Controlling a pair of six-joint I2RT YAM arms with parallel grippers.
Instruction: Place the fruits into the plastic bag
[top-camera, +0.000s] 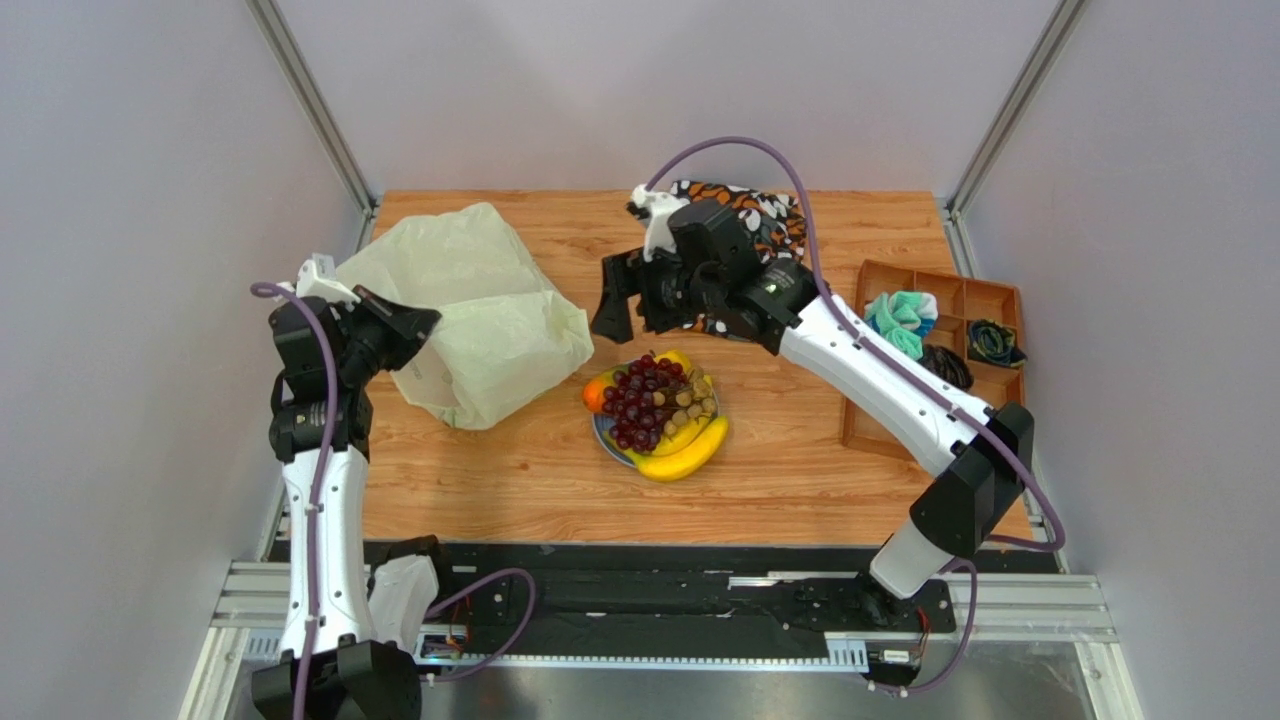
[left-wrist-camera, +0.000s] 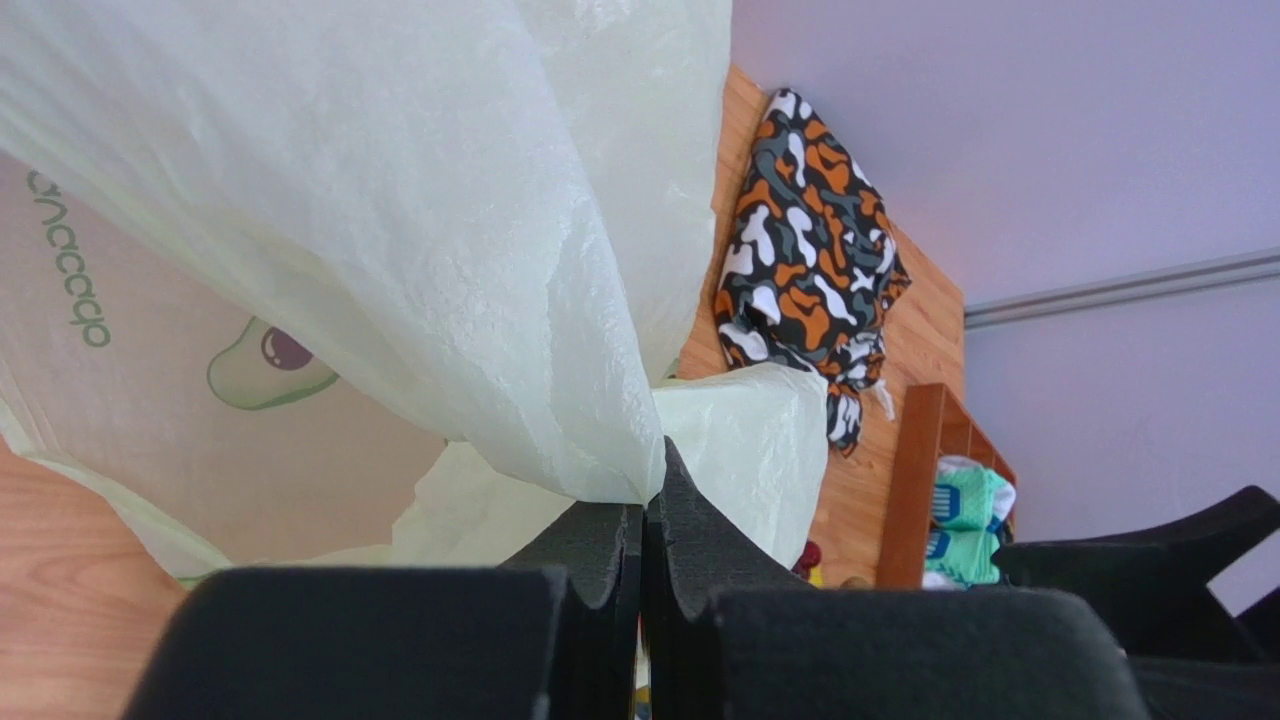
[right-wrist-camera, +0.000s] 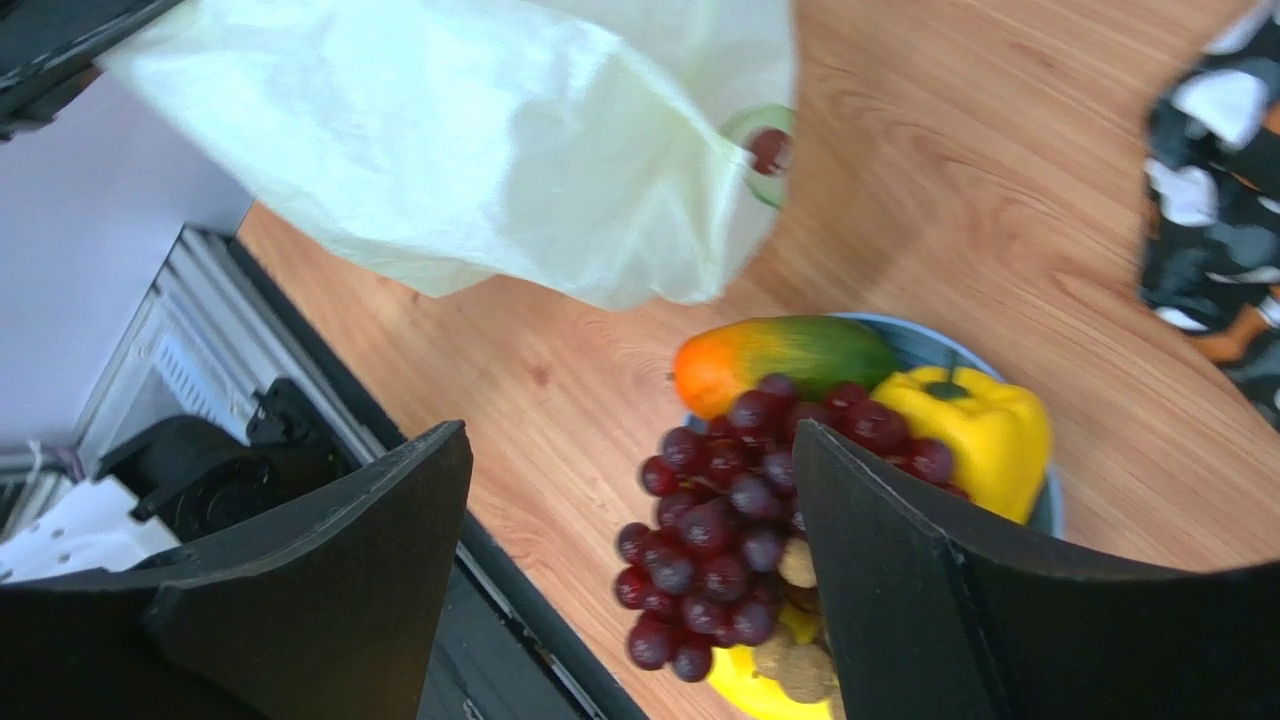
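Observation:
The pale yellow-green plastic bag (top-camera: 473, 308) lies at the table's left, lifted at its left edge. My left gripper (top-camera: 394, 327) is shut on a fold of the bag (left-wrist-camera: 451, 225), pinched at the fingertips of this gripper (left-wrist-camera: 649, 483). The fruits sit on a round blue plate (top-camera: 606, 440): dark purple grapes (top-camera: 646, 398), tan-green grapes (top-camera: 696, 402), bananas (top-camera: 687, 452) and a red-green mango (top-camera: 598, 393). My right gripper (top-camera: 621, 296) is open and empty, hovering above and behind the plate. Its wrist view shows this gripper (right-wrist-camera: 628, 438) over the purple grapes (right-wrist-camera: 721, 525), mango (right-wrist-camera: 781, 357) and a yellow fruit (right-wrist-camera: 969, 428).
An orange-black-white patterned cloth bag (top-camera: 744, 210) lies at the back centre, just behind the right gripper. A wooden compartment tray (top-camera: 947, 293) at the right holds a green cloth (top-camera: 902, 318) and dark items. A metal rail runs along the near edge.

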